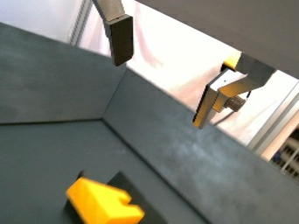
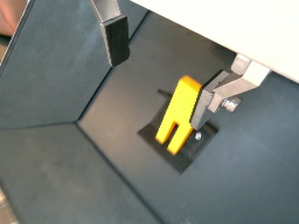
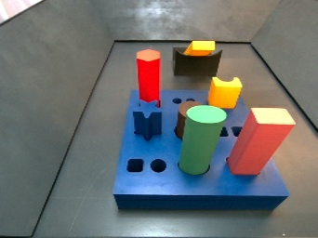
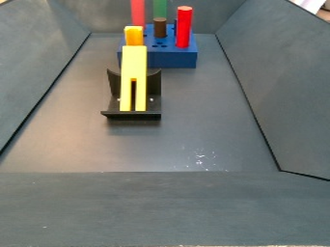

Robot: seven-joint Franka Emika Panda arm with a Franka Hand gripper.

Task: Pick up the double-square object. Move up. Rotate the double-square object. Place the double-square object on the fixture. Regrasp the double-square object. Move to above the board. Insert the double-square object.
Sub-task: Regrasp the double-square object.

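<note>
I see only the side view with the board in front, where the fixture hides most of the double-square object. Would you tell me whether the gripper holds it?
Observer: No. In a wrist view the gripper is open above the double-square object, not gripping it.
Operator: Thank you. How does the piece sit?
Observer: In a side view it leans tilted against the fixture, lower end on the base plate.
Operator: And its grooved face?
Observer: It faces up, away from the bracket.

You see a dark grey floor (image 4: 194,135) with a matte, slightly speckled surface, and sloped dark grey walls (image 4: 252,58) enclose it on all sides like a trough. Behind the rim, in a wrist view, a pale pinkish curtain (image 1: 176,61) hangs. The light is soft and even.
</note>
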